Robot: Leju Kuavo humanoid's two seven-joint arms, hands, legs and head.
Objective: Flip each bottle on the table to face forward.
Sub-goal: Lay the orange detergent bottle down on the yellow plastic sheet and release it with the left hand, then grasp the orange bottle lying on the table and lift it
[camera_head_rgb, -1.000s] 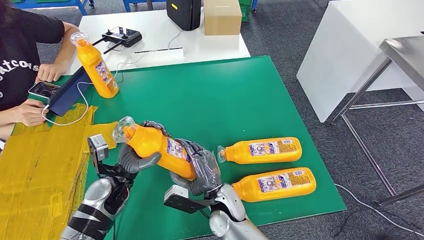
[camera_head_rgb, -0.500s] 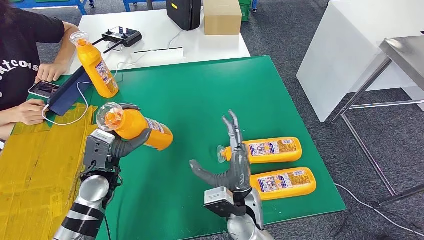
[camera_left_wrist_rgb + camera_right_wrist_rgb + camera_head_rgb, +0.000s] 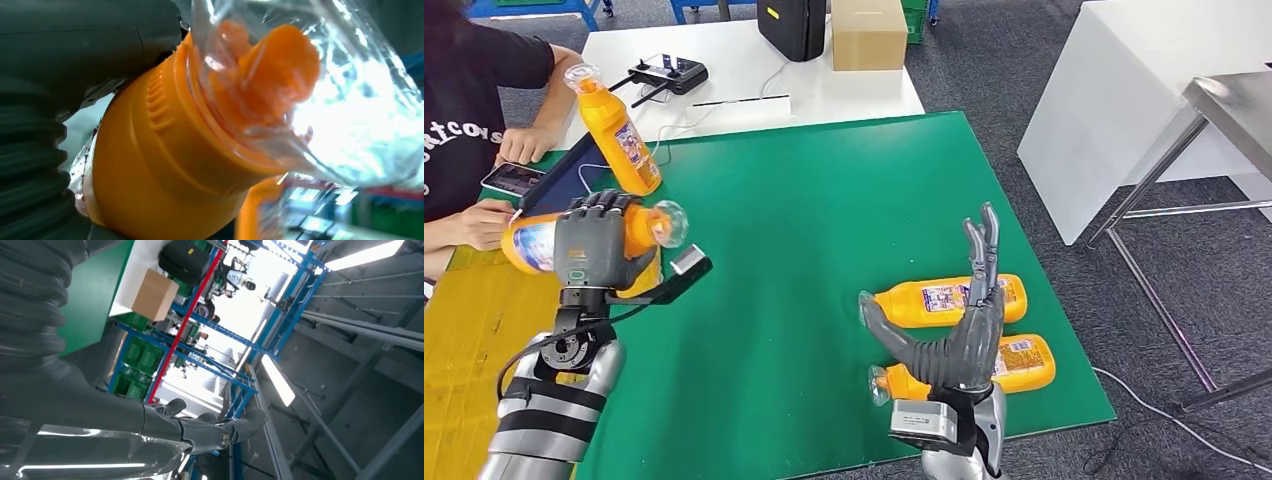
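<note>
My left hand grips an orange bottle held sideways above the green table's left edge, its clear-wrapped cap pointing right. In the left wrist view the bottle's neck and wrapped cap sit right beside the hand. Another orange bottle stands upright at the far left of the green table. Two more lie flat at the near right, caps to the left: one farther, one nearer. My right hand is raised in front of them, fingers spread upward and empty, as its fingers also show.
A person sits at the far left with a phone and a dark tablet. Yellow taped cardboard covers the near left. Behind, a white table carries a controller, a black case and a cardboard box. A metal table stands right.
My left hand has carried the bottle leftward and turned it so the cap points right. My right hand, which let go a second ago, has moved right in front of the lying bottles.
</note>
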